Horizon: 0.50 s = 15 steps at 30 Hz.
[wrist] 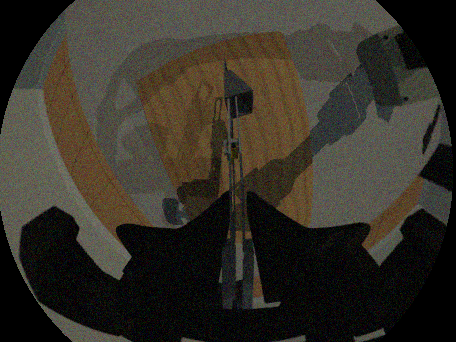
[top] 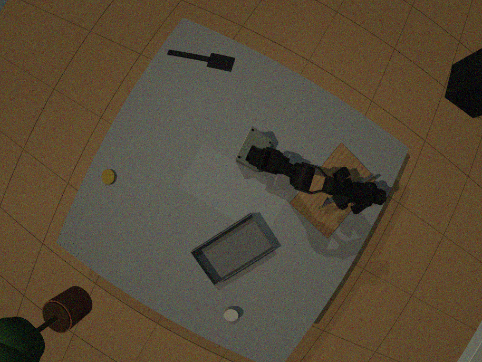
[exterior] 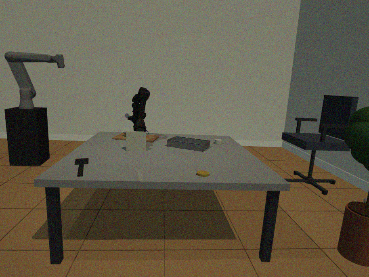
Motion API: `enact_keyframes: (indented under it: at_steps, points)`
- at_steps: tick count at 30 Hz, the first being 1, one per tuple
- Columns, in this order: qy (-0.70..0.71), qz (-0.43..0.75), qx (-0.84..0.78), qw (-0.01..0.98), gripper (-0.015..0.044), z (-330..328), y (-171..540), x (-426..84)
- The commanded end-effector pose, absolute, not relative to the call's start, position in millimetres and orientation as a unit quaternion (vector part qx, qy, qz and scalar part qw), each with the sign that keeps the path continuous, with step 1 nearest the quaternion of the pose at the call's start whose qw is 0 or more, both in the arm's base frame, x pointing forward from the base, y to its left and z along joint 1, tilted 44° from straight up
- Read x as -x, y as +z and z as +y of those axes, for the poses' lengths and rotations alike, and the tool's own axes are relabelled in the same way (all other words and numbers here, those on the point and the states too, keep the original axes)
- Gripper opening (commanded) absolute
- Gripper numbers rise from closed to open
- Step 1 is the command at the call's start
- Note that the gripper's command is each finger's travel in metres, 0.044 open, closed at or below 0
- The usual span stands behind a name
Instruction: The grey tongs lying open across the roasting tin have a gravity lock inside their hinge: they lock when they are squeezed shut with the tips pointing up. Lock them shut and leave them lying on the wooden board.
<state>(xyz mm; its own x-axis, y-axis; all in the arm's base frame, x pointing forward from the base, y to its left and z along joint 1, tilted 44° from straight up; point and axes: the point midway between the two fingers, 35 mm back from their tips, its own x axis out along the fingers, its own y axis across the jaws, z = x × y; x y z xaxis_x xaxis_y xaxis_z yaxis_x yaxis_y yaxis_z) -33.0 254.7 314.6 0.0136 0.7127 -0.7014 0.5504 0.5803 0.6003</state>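
Observation:
My gripper [wrist: 238, 195] is shut on the grey tongs [wrist: 244, 104] [top: 327, 202]. In the wrist view their thin bars run close together and nearly parallel from between the fingers, past a small bracket with a yellowish bit, to a dark wedge-shaped end. Whether the lock is engaged cannot be told. The tongs are held above the wooden board [top: 328, 227] [exterior: 152, 137] [wrist: 280, 80], with shadows apart from them. In the top view the arm hides the fingers and most of the tongs. The roasting tin [top: 267, 229] [exterior: 187, 144] stands apart from the board, with no tongs on it.
A cream base block [top: 247, 150] [exterior: 136, 141] carries my arm. A white round piece [top: 230, 315] [exterior: 218, 141] stands beyond the tin. A yellow disc [top: 108, 176] [exterior: 202, 173] and a black spatula [top: 220, 62] [exterior: 80, 167] lie far off. The board is near the table edge.

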Motion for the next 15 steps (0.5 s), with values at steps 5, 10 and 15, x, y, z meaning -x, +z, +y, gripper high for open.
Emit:
enact_keyframes:
  at_steps: [5, 10, 15]
  points:
    - [0.075, 0.699, -0.45, 0.55, -0.015, 263.4, 305.5, 33.1]
    - [0.075, 0.7, -0.45, 0.55, -0.015, 268.8, 299.4, 32.6]
    - [0.075, 0.7, -0.45, 0.55, -0.015, 274.0, 293.3, 32.1]
